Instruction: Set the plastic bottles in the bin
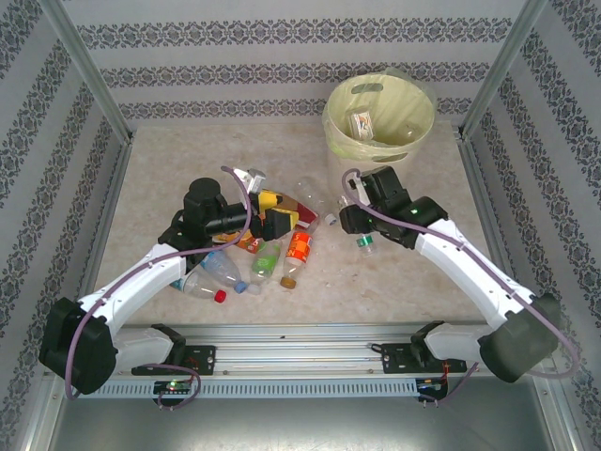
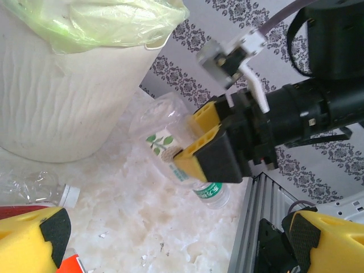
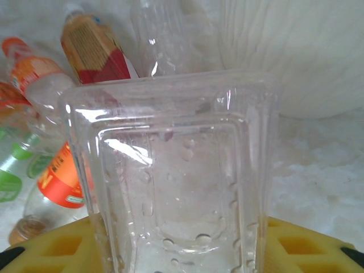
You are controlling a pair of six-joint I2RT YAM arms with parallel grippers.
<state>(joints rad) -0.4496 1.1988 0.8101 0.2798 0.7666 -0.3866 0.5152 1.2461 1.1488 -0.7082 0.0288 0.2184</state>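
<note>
Your right end effector (image 2: 190, 136) pinches a clear, green-capped bottle (image 2: 158, 129) just beside the bin (image 2: 62, 102), below its rim. Squeeze gently so the slick body doesn't pop out, lift clear above the rim, then release over the bag (image 2: 96, 23). Your left end effector (image 1: 274, 214) stands wide, well apart from the bin.

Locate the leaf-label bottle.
Top view, right of centre: the leaf-label bottle sits between the right gripper's fingers, just on the near side of the bin.

Cream-white bin (image 1: 349, 150), pale yellow liner (image 1: 415, 115)
</note>
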